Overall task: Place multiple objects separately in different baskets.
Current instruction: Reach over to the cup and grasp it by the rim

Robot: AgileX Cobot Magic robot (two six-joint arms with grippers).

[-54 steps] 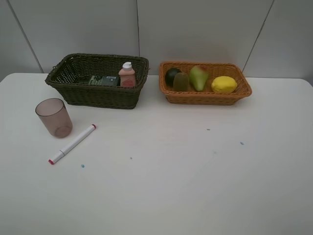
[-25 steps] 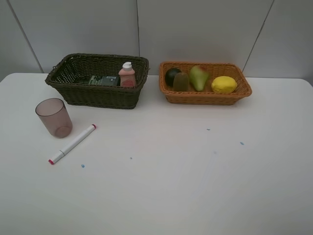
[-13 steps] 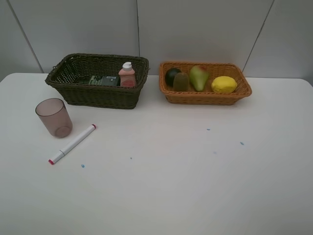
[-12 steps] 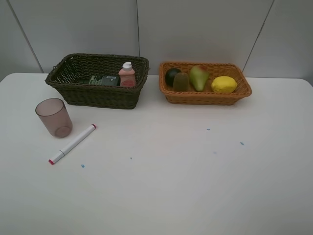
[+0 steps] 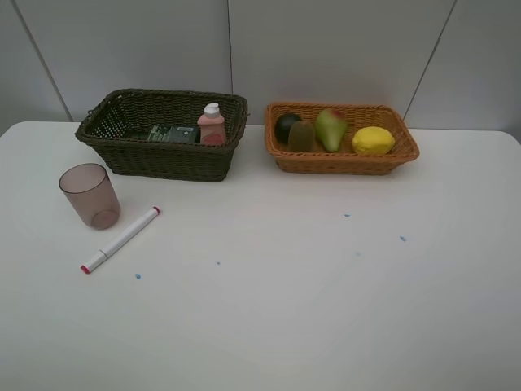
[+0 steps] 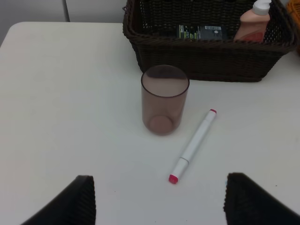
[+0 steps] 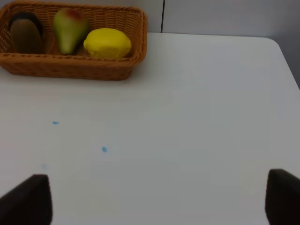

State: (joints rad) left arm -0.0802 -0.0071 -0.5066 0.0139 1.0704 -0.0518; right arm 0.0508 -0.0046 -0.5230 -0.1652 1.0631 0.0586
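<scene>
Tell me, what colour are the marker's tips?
Red; the marker shows best in the left wrist view.

White table [image 5: 309, 318], four things on it, as I see it.
Far left sits a dark olive-brown wicker basket [image 5: 163, 161], with an orange wicker basket [image 5: 342, 163] just right of it. Nearer left, a mauve translucent cup [image 5: 89, 195] stands upright, a white red-tipped marker [image 5: 120, 239] lying beside it.

No visible change
From the earlier high views to this one, nothing on the table [image 5: 269, 309] has shifted — no difference shows.
</scene>
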